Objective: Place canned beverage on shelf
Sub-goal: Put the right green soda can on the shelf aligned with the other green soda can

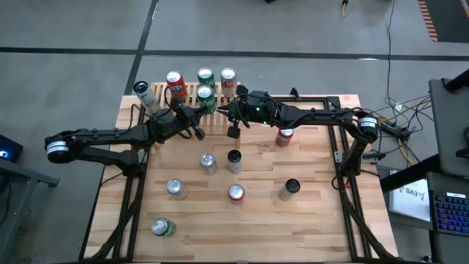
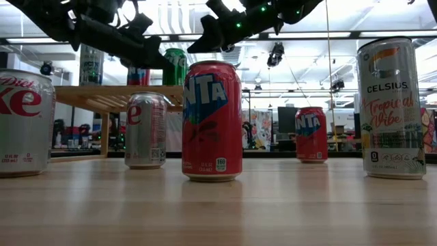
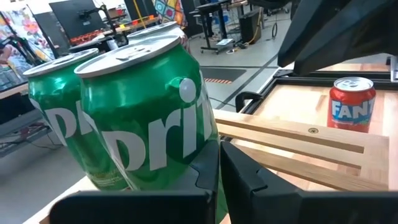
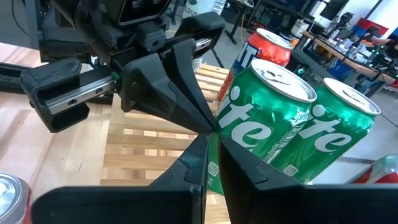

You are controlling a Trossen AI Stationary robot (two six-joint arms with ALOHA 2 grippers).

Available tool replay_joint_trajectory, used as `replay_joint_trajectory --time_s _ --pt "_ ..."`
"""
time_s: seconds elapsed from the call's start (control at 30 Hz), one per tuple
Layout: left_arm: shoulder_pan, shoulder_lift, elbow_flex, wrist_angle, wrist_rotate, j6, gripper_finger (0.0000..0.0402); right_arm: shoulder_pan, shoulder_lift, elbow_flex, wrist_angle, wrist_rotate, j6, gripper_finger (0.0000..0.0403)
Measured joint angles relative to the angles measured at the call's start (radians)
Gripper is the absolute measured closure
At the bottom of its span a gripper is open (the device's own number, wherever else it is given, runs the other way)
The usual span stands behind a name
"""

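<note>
The shelf (image 1: 220, 110) at the counter's (image 1: 308, 220) far edge carries five cans — the front green can (image 1: 207, 97) sits there between two closed, empty hands. Left hand (image 1: 196, 116) faces right hand (image 1: 229, 110) beside it; loose cans (image 1: 234, 160) stand nearer.

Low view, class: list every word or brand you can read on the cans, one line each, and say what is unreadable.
"NTA" (Fanta, first letters cut off): red can at centre.
"NTA": smaller red can behind.
"CELSIUS", "Tropical Vibe": tall can at right.
"Diet", "ke" (partly cut off): silver can at left.
Small print at the bases: too small to read.
</note>
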Motion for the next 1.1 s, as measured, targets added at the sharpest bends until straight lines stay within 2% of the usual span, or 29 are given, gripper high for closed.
replay_joint_trajectory --time_s 0.43,0.6,1.1 --pt "0.001 0.030 0.000 0.032 -0.014 0.011 0.0401 0.000 0.000 0.000 -0.014 0.000 0.000 0.0376" --pt "0.002 0.034 0.000 0.032 -0.091 0.011 0.0401 0.000 0.000 0.000 -0.017 0.000 0.000 0.0376" --pt "0.002 0.033 0.000 0.031 -0.090 0.012 0.0401 0.000 0.000 0.000 -0.029 0.000 -0.001 0.0376"
